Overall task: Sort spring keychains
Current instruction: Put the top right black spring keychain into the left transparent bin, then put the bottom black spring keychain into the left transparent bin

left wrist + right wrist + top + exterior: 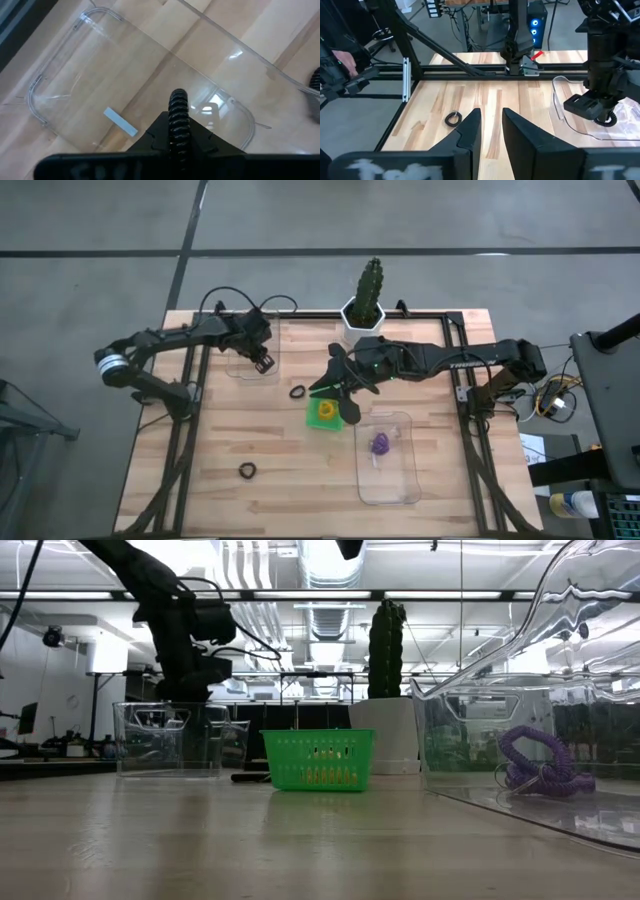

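Observation:
My left gripper (265, 363) hangs over the clear bin (250, 352) at the table's far left, shut on a black spring keychain (178, 112). My right gripper (491, 125) is held open in the air above the table's middle, near the green bin (325, 413), with nothing between its fingers. A yellow keychain (324, 411) lies in the green bin. A purple one (381, 445) lies in the clear bin (388, 460) on the right. Two more black keychains (297, 391) (247, 470) lie on the bare table. My left gripper pinches the black spring keychain between its two fingers, and the coil's free end (178, 97) sticks out past the fingertips. The fingers slant down from above. The keychain is lifted clear, over the clear bin's floor (130, 85).
A cactus in a white pot (366, 308) stands at the far edge's middle. A black frame (462, 370) runs along the table's sides. Bare wood lies between the bins and along the near edge (300, 500).

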Motion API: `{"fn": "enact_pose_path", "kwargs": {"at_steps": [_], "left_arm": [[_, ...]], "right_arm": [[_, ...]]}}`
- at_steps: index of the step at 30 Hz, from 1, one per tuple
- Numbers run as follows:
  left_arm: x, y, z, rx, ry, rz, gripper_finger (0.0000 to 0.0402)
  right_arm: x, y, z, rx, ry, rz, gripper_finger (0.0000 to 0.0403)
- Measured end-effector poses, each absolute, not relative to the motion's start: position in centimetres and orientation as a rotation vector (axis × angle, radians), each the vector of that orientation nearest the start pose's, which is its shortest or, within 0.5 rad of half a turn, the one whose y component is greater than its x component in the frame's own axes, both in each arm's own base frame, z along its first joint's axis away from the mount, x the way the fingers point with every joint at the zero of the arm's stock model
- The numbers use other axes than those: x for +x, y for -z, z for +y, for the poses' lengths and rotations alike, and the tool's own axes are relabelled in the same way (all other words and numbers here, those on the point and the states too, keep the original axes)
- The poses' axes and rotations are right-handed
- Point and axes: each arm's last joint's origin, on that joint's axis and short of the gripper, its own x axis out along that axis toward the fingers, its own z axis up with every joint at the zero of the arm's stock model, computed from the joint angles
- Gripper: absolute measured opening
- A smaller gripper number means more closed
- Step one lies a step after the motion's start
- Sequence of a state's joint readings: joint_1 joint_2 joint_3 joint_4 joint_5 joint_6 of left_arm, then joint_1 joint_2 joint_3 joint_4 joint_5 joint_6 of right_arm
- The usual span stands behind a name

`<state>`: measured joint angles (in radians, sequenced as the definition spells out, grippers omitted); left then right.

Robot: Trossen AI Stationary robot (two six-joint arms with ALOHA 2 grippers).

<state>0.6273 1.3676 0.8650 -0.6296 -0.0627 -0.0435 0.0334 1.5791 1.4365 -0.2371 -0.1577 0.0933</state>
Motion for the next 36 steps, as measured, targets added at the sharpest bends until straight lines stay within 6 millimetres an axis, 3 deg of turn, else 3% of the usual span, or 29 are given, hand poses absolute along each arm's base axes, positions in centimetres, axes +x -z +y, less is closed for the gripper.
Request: {"fn": "enact_pose_path", "kwargs": {"at_steps": [16, 28, 31, 36], "left_arm": [[20.7, -19.3, 15.3, -0.370, -0.627, 1.163, 0.0034], [20.7, -19.4, 15.3, -0.357, -0.650, 1.173, 0.0110], [20.7, -20.2, 15.4, -0.343, -0.675, 1.197, 0.0114], [20.4, -23.9, 15.2, -0.351, -0.692, 1.190, 0.0115]], "right_arm": [[36.2, -35.6, 1.7, 0.123, -0.172, 0.389, 0.0079], [36.2, -35.6, 1.8, 0.123, -0.173, 0.389, 0.0072], [36.2, -35.6, 1.8, 0.123, -0.173, 0.390, 0.0076], [36.2, -35.3, 1.8, 0.120, -0.172, 0.413, 0.0081]]}}
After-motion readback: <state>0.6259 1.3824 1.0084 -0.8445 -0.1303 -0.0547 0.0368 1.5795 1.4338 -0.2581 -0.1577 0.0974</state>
